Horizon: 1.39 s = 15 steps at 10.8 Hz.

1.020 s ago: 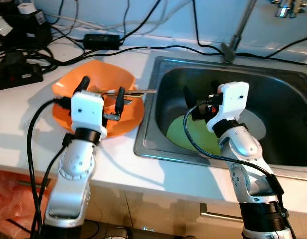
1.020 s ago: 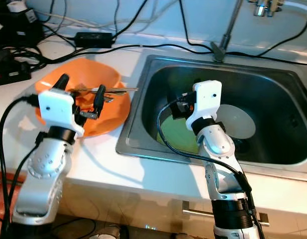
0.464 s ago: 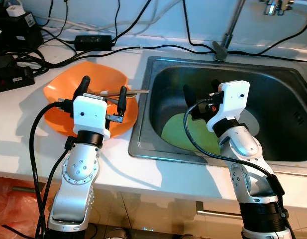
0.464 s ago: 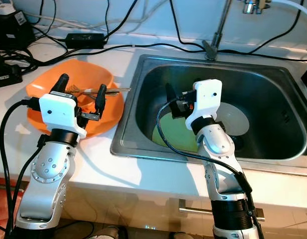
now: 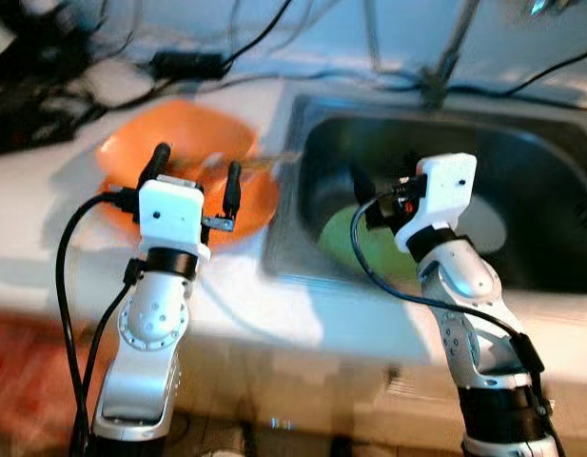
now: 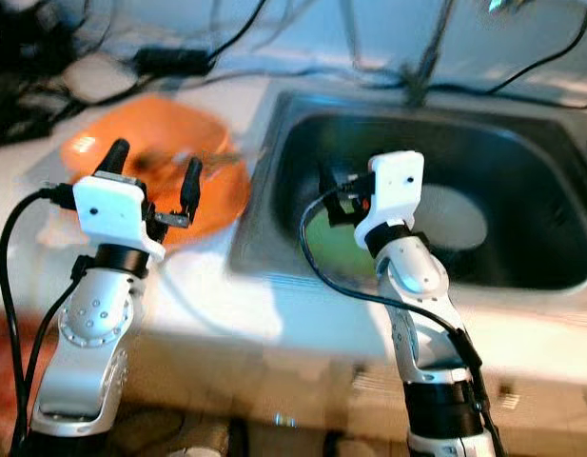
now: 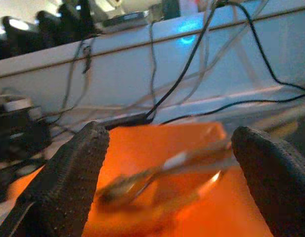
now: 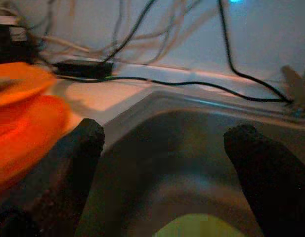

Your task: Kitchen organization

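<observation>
An orange bowl (image 5: 184, 143) sits on the white counter left of the steel sink (image 5: 521, 162), with metal cutlery (image 7: 167, 170) lying across it. My left gripper (image 5: 195, 176) hovers open just in front of the bowl, nothing between its fingers (image 7: 73, 177). Above the sink's left part my right gripper (image 5: 374, 190) is open and empty too. A green plate (image 5: 355, 243) lies on the sink floor below it, with a white plate (image 6: 455, 214) further right. The head views are blurred.
Black cables and a power adapter (image 5: 188, 65) run along the back of the counter (image 5: 74, 257). A tap stem (image 5: 450, 57) rises behind the sink. Dark plugs and a power strip (image 5: 27, 114) crowd the far left.
The whole picture has shifted and blurred, so the camera has moved. Both grippers are still open but have moved relative to the bowl and the sink.
</observation>
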{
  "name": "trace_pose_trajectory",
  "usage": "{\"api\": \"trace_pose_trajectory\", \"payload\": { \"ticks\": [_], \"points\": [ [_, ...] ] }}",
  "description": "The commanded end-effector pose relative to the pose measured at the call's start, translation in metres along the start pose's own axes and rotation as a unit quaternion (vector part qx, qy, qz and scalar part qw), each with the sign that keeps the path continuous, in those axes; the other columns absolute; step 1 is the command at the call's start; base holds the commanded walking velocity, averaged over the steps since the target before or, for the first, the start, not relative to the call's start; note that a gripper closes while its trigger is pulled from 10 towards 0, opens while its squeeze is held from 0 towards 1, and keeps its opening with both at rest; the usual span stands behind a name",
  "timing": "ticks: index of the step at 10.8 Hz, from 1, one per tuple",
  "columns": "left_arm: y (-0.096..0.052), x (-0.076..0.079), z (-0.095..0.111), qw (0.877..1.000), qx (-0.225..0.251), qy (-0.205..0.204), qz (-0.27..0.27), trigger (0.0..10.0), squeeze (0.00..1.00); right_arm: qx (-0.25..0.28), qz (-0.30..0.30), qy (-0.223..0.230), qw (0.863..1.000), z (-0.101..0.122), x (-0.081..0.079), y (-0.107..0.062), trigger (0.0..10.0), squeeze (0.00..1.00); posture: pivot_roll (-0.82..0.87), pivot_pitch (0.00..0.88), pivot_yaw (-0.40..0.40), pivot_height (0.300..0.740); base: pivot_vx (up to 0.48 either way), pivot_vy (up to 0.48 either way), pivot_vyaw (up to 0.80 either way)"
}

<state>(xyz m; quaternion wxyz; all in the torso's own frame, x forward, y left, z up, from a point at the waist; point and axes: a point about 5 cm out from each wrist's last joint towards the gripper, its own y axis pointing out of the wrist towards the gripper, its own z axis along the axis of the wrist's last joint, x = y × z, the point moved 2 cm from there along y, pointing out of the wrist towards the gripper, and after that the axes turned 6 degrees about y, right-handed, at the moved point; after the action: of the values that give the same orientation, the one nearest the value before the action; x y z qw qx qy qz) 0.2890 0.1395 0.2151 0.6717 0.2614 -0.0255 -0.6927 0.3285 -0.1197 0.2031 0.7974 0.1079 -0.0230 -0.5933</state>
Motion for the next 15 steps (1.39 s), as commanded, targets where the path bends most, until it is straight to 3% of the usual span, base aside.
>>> {"api": "trace_pose_trajectory", "payload": {
  "ticks": [1, 6, 10, 15],
  "points": [
    [0.0, -0.001, -0.003, 1.0, -0.009, 0.004, 0.004, 10.0, 0.0, 0.008, 0.001, 0.001, 1.0, 0.006, -0.002, 0.0, 10.0, 0.0, 0.06, 0.084, -0.006, 0.74, -0.341, 0.0, 0.0],
    [0.01, -0.015, -0.006, 1.0, -0.02, 0.007, 0.021, 10.0, 0.0, 0.009, 0.003, 0.002, 1.0, 0.005, -0.003, 0.001, 10.0, 0.0, 0.06, 0.082, -0.009, 0.74, 0.107, 0.0, 0.0],
    [0.008, -0.013, -0.009, 0.999, -0.026, -0.012, 0.019, 10.0, 0.0, 0.009, 0.003, 0.004, 1.0, 0.005, -0.003, 0.002, 10.0, 0.0, 0.06, 0.083, -0.016, 0.74, 0.0, 0.0, 0.0],
    [0.013, -0.014, -0.013, 0.999, -0.033, -0.024, 0.029, 10.0, 0.0, 0.011, 0.002, 0.003, 1.0, 0.007, -0.001, 0.004, 10.0, 0.0, 0.06, 0.075, -0.02, 0.74, 0.0, 0.0, -0.6]
  ]
}}
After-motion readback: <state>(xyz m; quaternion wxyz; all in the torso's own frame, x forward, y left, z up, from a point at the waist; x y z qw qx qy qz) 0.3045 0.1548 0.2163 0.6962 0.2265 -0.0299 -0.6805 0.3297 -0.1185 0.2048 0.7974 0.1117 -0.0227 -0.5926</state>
